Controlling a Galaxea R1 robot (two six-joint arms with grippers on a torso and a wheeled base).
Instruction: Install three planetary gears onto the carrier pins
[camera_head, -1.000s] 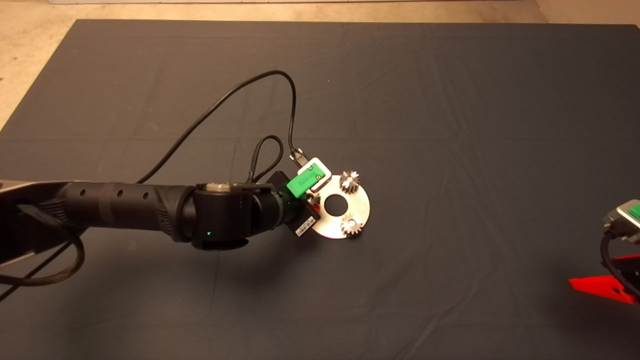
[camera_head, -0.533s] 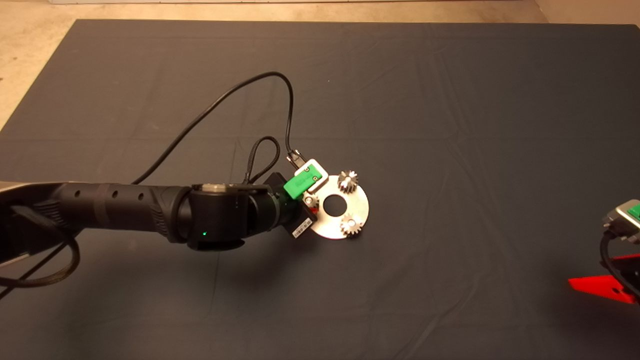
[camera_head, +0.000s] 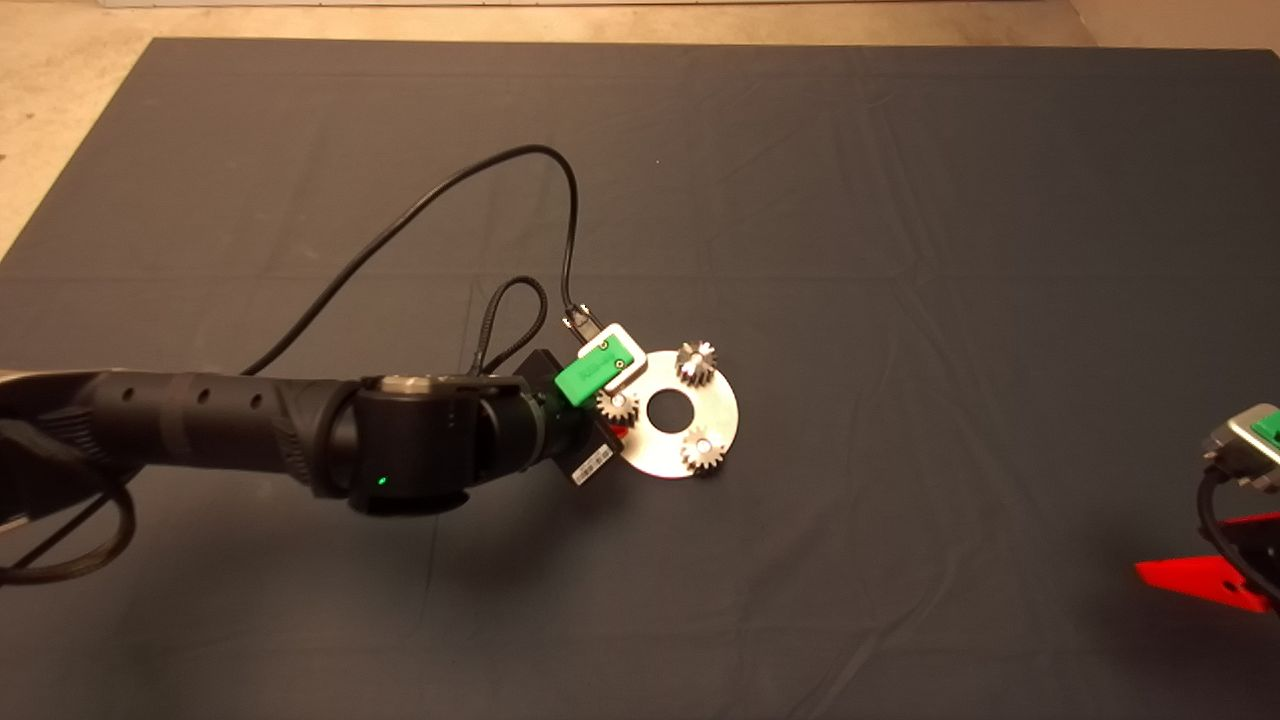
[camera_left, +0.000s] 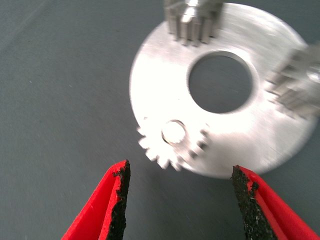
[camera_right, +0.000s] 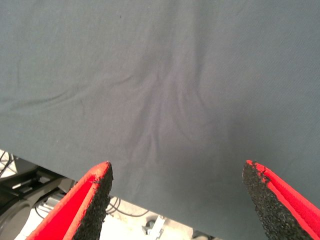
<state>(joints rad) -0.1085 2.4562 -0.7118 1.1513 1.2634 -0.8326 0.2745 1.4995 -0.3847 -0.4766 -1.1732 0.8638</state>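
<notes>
Red fingers (camera_left: 117, 200) of the left gripper (camera_left: 177, 205) are spread apart, holding nothing, beside the disc (camera_head: 722, 405) at frame centre. Three planetary gears (camera_head: 617, 405) sit on its carrier pins (camera_left: 173, 132). The right gripper (camera_right: 177, 200), fingers also released, waits lower right.

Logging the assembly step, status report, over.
Left gripper open, empty, beside the disc. Right gripper open, parked at the mat's edge. Three gears on their pins. Nothing in the way.

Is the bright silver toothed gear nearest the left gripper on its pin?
On: bright silver toothed gear lies flat on the shiny disc, pin top showing through its hole.
</notes>
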